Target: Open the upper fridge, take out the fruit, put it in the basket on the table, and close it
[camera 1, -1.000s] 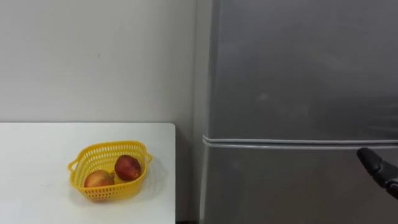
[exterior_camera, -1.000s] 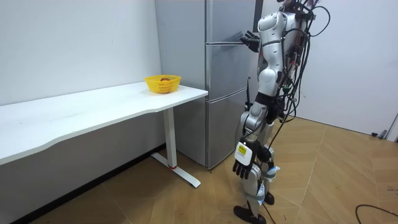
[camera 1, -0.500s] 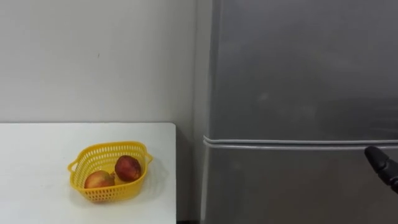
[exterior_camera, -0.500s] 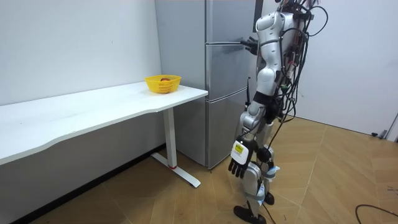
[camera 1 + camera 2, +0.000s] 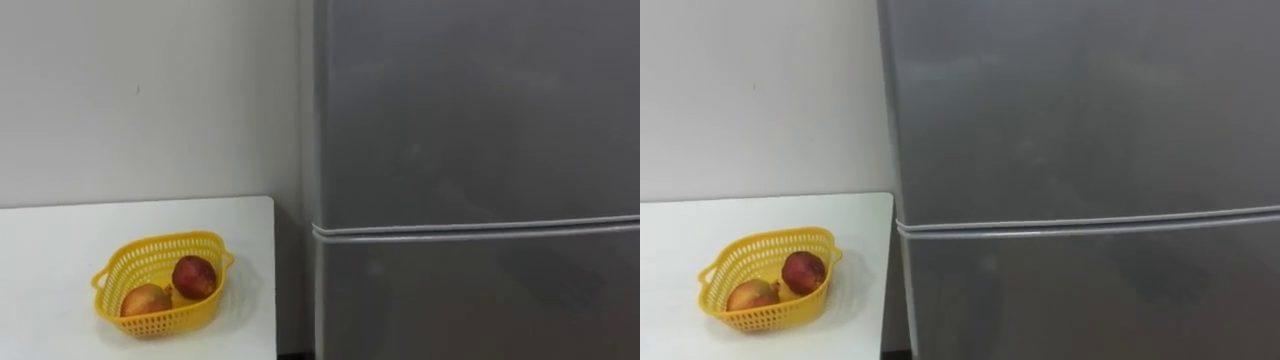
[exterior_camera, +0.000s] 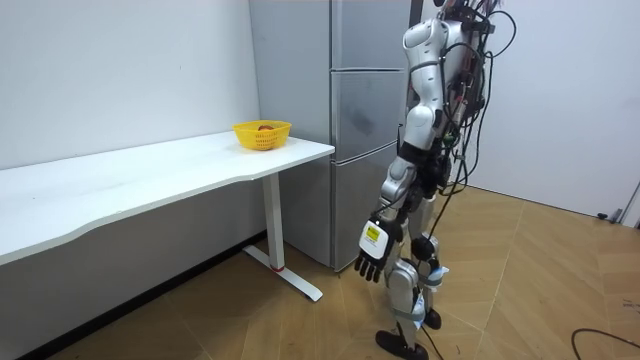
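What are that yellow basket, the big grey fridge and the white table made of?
The basket looks like moulded plastic: bright yellow, with a regular lattice of holes. The fridge seems to be brushed or painted metal: flat grey, with soft, dull reflections. The table top is smooth matte white, probably laminate board; the pictures leave that open.

The tall grey three-door fridge [image 5: 470, 120] has a brushed-metal look, smooth with a dull satin sheen. A paler, glossier strip [image 5: 470, 228] runs along each seam between its doors. The white desk [image 5: 60, 240] has a smooth matt top. Near its right edge, the yellow perforated plastic basket [image 5: 150, 246] looks slightly glossy. The two red-and-yellow fruits [image 5: 194, 277] in it have smooth, faintly shiny skin. The herringbone wood floor [image 6: 540, 270] has a low sheen.
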Motion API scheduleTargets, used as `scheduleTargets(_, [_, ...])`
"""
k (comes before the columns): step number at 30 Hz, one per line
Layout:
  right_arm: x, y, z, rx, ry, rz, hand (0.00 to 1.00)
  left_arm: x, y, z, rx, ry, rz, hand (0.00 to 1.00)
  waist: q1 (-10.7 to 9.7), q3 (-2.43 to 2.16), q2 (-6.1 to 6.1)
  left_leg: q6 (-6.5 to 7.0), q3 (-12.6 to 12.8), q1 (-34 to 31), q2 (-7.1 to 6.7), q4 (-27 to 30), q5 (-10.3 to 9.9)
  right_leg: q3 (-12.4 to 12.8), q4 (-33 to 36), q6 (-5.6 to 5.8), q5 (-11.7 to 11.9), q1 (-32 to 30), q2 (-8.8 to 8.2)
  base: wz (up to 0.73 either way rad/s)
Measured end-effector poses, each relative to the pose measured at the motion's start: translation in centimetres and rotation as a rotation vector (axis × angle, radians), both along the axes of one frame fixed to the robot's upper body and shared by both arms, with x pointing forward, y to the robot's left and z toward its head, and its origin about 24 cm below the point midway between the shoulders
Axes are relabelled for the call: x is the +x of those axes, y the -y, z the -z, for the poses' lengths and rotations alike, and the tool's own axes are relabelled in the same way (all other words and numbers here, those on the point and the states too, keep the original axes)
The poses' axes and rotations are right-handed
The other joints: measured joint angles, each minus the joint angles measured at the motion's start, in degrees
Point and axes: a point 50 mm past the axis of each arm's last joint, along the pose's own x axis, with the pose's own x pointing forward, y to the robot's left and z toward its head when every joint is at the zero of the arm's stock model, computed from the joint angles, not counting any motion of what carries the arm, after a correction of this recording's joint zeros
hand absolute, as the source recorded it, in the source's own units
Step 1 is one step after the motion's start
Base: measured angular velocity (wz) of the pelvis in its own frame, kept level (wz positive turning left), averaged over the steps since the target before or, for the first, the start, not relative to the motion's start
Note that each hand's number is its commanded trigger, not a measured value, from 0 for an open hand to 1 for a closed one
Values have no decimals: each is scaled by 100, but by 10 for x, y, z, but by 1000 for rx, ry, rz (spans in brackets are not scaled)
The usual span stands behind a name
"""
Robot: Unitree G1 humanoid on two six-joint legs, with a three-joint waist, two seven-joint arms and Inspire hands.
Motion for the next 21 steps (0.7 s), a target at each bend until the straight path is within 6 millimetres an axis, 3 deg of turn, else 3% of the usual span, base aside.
scheduleTargets(4, [-51, -15, 54, 133, -301, 17, 0, -6, 2, 1, -3, -33, -9, 0, 42, 17, 16, 0, -30, 88, -20, -10, 0, -11, -1, 10, -35, 89, 8, 3])
scheduleTargets(9, [-99, -43, 87, 243, -576, -128, 0, -8, 6, 2, -8, -53, -12, 0, 36, 33, 75, 0, -75, 172, -31, -17, 0, -13, -1, 15, -48, 177, -33, -1])
scheduleTargets(16, [-147, -60, 101, 357, -853, -324, 0, -12, 2, 2, 14, -104, -18, 0, 186, 41, 81, 1, -68, 180, -45, -27, -1, -22, 13, 33, -96, 181, -44, 3])
scheduleTargets(21, [-157, -68, 104, 380, -1020, -536, 0, -13, 1, 2, 19, -149, -5, 0, 239, 41, 134, 1, -213, 213, -58, -24, -1, -107, 3, 34, -100, 253, -54, 9])
